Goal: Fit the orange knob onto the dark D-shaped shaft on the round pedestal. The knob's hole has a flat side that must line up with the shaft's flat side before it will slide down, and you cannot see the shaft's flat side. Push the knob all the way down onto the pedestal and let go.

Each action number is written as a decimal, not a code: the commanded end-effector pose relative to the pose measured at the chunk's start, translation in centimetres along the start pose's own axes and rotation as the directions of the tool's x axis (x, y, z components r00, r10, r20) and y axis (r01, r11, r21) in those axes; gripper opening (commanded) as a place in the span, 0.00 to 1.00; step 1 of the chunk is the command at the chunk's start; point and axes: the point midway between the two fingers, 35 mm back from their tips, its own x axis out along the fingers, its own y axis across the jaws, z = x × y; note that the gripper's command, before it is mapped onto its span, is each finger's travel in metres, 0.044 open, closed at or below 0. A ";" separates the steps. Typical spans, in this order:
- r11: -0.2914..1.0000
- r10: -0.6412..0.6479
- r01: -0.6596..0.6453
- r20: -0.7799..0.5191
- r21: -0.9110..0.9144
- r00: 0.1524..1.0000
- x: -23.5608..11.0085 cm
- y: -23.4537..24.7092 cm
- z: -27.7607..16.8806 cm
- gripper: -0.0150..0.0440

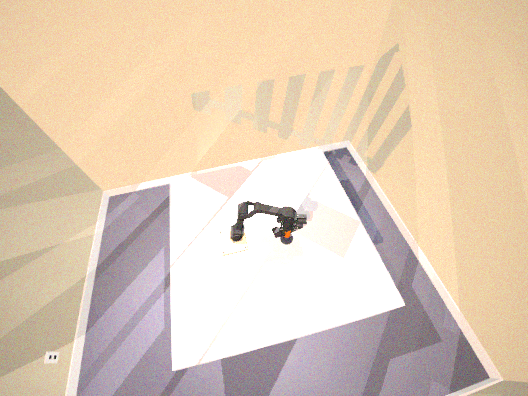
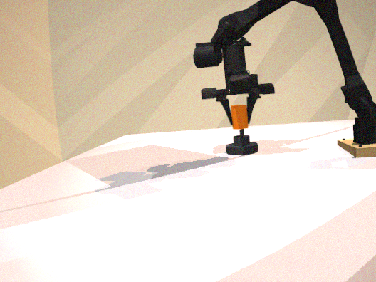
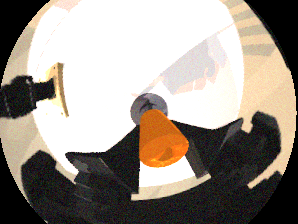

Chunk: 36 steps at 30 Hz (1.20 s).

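The orange knob (image 1: 287, 234) (image 2: 239, 117) (image 3: 162, 142) is held between the fingers of my gripper (image 2: 239, 122), which is shut on it. The knob leans slightly in the exterior view. Its lower end is at the top of the dark shaft (image 2: 241, 132), and a length of shaft shows below it. The shaft rises from the dark round pedestal (image 1: 286, 240) (image 2: 242, 148) (image 3: 135, 110). The knob is well above the pedestal's base. The knob's hole and the shaft's flat side are hidden.
The arm's wooden base plate (image 2: 364, 152) (image 3: 62, 90) stands on the white table top (image 1: 280, 300) (image 2: 178, 221), to the right of the pedestal in the exterior view. Patches of shadow and pale colour cross the table.
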 end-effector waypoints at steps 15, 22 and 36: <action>0.992 -0.002 0.002 -0.002 -0.128 1.000 0.4 0.0 0.0 0.25; 0.992 -0.002 0.002 -0.002 -0.128 1.000 0.4 0.0 0.0 0.25; 0.992 -0.002 0.002 -0.002 -0.128 1.000 -0.1 -0.1 0.0 0.25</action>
